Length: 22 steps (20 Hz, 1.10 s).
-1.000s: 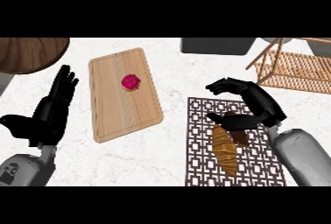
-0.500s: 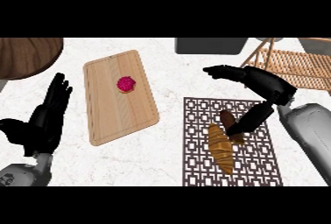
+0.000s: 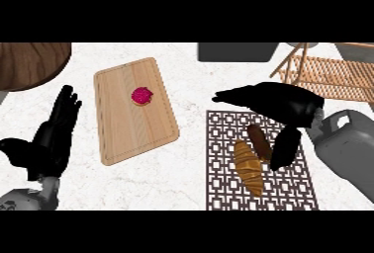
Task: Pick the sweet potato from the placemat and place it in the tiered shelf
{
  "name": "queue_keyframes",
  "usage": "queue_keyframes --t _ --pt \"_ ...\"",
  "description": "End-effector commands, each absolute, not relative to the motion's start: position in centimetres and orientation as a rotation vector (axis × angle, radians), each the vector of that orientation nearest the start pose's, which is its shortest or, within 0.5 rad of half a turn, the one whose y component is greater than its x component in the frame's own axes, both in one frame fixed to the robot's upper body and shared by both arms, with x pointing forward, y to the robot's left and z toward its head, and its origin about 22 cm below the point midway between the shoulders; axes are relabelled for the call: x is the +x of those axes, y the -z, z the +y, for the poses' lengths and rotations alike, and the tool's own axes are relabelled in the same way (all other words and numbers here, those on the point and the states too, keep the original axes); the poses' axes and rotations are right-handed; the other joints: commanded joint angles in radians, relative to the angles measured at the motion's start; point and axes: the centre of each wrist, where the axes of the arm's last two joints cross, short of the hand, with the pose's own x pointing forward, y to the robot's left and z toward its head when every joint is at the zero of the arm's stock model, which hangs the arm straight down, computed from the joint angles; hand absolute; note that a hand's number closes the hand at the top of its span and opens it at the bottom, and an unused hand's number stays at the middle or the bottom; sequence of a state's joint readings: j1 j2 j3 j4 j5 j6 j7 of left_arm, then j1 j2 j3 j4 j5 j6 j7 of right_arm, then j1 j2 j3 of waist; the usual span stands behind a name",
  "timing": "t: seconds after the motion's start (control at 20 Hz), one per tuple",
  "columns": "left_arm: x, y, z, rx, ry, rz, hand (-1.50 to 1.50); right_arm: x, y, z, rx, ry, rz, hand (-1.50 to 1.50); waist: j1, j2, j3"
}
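A white marbled desk (image 3: 175,183) is seen from steeply above. At the far left, the robot's left hand (image 3: 51,141) rests near the edge, released, with straight fingers pointing up the view. Above it, in the top left corner, shows part of a round dark wooden surface (image 3: 29,64). To the right of the left hand lies a pale wooden cutting board (image 3: 139,128), tilted, with a small red food item (image 3: 142,96) on its upper half.

Right of centre lies a brown lattice placemat (image 3: 223,168). On it are a golden croissant (image 3: 249,169) and, just beside it to the right, the dark brown sweet potato (image 3: 257,140), lying lengthwise. The right hand (image 3: 285,104) hovers over the placemat's upper edge. It is spread open and grasps nothing: its fingers point left, and its thumb reaches down just right of the sweet potato.

A grey container (image 3: 237,52) sits at the top edge. The wooden tiered shelf (image 3: 329,74) stands in the top right corner, well apart from the sweet potato.
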State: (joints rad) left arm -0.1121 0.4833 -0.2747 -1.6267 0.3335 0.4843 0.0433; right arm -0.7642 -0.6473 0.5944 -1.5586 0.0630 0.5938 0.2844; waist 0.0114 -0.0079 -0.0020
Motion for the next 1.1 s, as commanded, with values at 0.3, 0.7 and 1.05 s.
queue_keyframes --t 0.3,0.7,1.05 --pt "25.0 -6.7 25.6 0.230 -0.033 -1.603 0.00 28.3 -15.3 -11.1 -0.557 -1.907 -1.077 -1.50 -0.007 0.005 0.002" --pt "25.8 -5.6 27.5 0.229 -0.018 -1.603 0.00 27.2 -10.3 -9.9 -0.855 -2.006 -0.942 -1.50 -0.006 0.009 0.001" --pt "26.0 -6.3 27.8 0.255 -0.038 -1.610 0.00 28.0 -7.1 -12.7 -0.887 -1.969 -0.892 -1.50 -0.008 0.008 0.002"
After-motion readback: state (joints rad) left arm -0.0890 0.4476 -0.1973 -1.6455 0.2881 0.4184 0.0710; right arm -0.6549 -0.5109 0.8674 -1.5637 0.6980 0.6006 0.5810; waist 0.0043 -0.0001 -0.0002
